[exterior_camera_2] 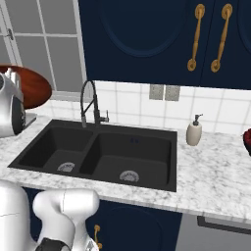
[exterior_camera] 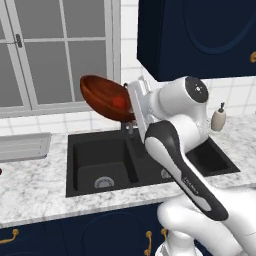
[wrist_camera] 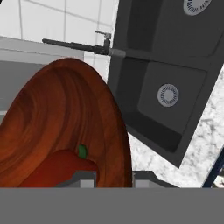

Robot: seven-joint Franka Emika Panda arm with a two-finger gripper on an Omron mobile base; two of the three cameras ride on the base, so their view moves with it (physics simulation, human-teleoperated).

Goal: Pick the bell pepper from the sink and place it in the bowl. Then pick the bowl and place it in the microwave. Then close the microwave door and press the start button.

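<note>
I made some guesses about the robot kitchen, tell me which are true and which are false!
1. The red bell pepper lies inside the wide reddish-brown wooden bowl. True.
2. The bowl sits on the counter. False: the hand holds it up in the air, tilted, above the black double-basin sink.
3. Both sink basins are full of dishes. False: they are bare, only drains show.
4. A cream soap bottle stands beside the sink. True.

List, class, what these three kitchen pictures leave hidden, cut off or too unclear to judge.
- End effector: partly cut off by the right base view's left edge.
- Bell pepper: lower part cut off in the hand view.
- Bowl: partly behind the arm in the right base view.
- Sink: right basin covered by the arm in the left base view.
</note>
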